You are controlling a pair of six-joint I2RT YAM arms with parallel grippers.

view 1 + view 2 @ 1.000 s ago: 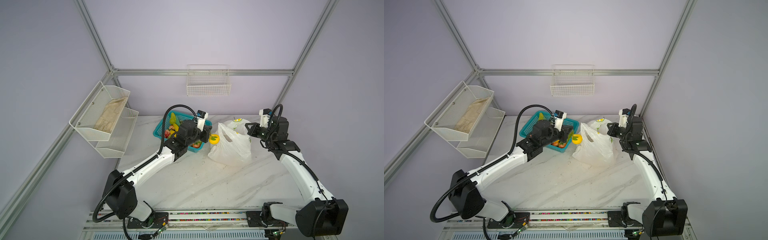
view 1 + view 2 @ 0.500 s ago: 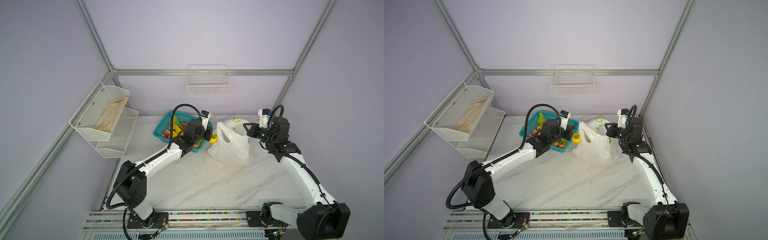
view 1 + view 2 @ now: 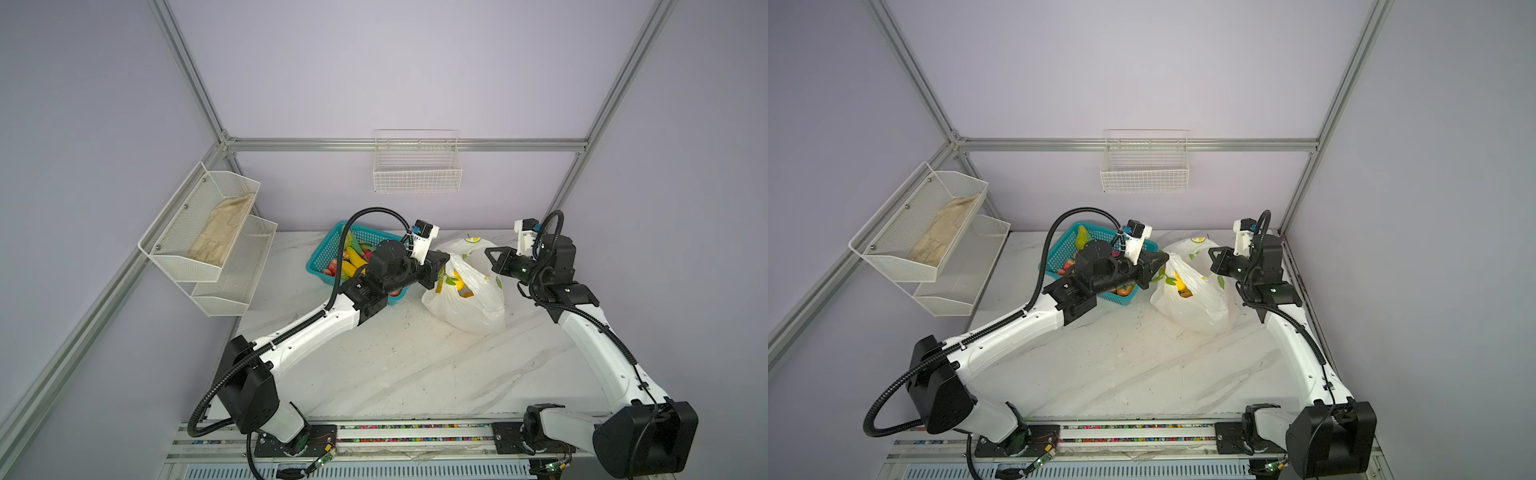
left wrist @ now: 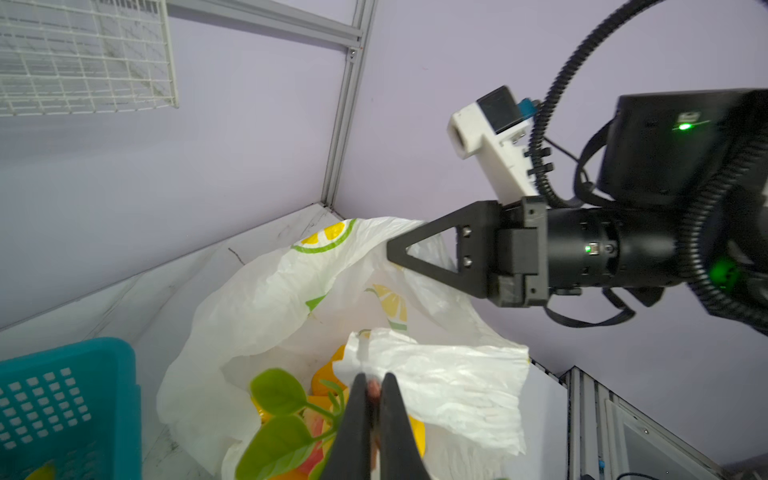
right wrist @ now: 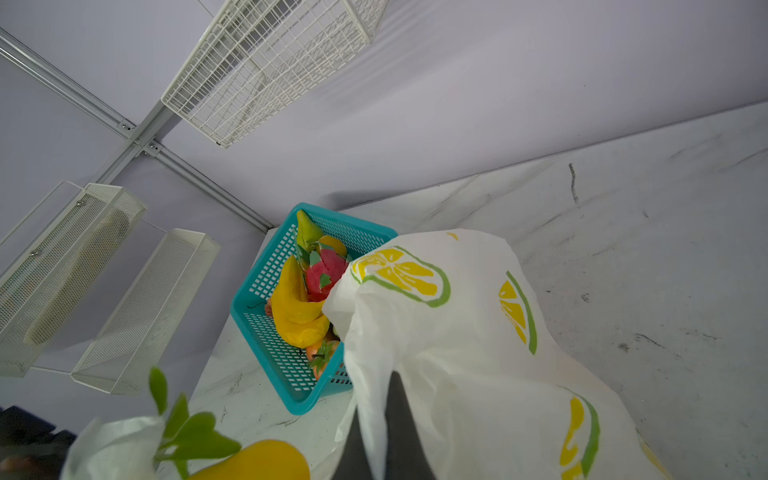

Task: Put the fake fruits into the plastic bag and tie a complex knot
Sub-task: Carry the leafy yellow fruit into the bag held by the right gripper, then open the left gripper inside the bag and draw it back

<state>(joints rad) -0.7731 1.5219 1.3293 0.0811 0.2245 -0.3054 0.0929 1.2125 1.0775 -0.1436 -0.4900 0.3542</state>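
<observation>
The plastic bag (image 3: 469,307) (image 3: 1200,307) stands open on the table, white with lemon prints. My left gripper (image 3: 444,266) (image 4: 372,380) is shut on a yellow-orange fake fruit with green leaves (image 4: 320,386) (image 5: 257,461), held at the bag's mouth; a white flap of the bag touches its tips. My right gripper (image 3: 488,251) (image 5: 378,399) is shut on the bag's far rim (image 5: 457,332) and lifts it. More fake fruits (image 5: 291,303), among them a banana, a dragon fruit and a pear, lie in the teal basket (image 3: 324,257) (image 5: 266,324). No knot shows.
The teal basket stands just left of the bag, under the left forearm. A white wire shelf with a cloth (image 3: 216,232) hangs on the left wall, and a wire basket (image 3: 415,170) on the back wall. The marble table (image 3: 395,361) stretches toward the front.
My left gripper has carried the leafy fruit rightward from the basket's edge to the bag's mouth. The right gripper has kept its hold on the bag's rim, almost still.
</observation>
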